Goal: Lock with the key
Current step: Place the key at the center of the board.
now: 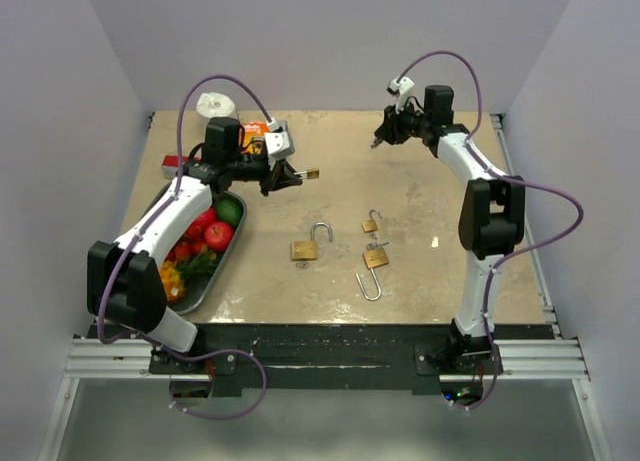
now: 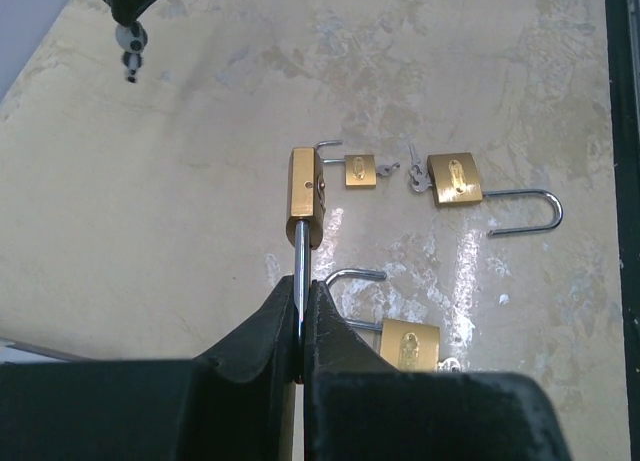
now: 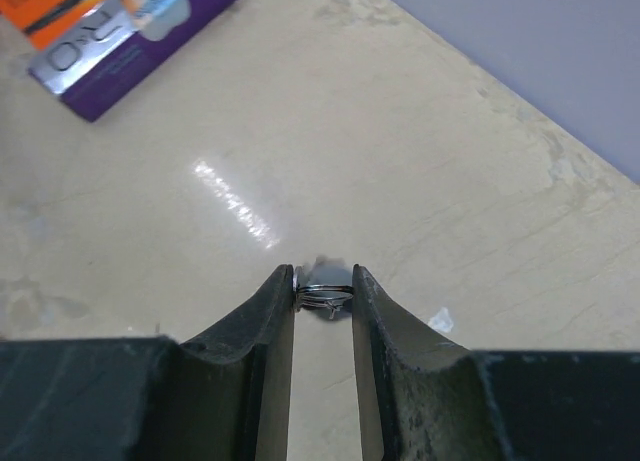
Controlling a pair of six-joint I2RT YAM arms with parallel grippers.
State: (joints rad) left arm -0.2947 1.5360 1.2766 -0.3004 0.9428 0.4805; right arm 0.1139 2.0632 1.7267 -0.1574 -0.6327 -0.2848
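My left gripper (image 1: 290, 175) is shut on the steel shackle of a brass padlock (image 2: 306, 195) and holds it in the air above the table's left part; the padlock also shows in the top view (image 1: 313, 173). My right gripper (image 1: 378, 139) is at the far side of the table, shut on a key ring with a key (image 3: 325, 297), held above the tabletop. In the left wrist view the right gripper's tip with the key (image 2: 130, 51) shows at the top left.
Three more brass padlocks with open shackles lie mid-table (image 1: 306, 248), (image 1: 371, 222), (image 1: 375, 260), some with keys in them. A metal tray (image 1: 207, 283) of fruit stands at the left. A purple and orange box (image 3: 130, 31) and a white paper roll (image 1: 215, 105) lie at the back left.
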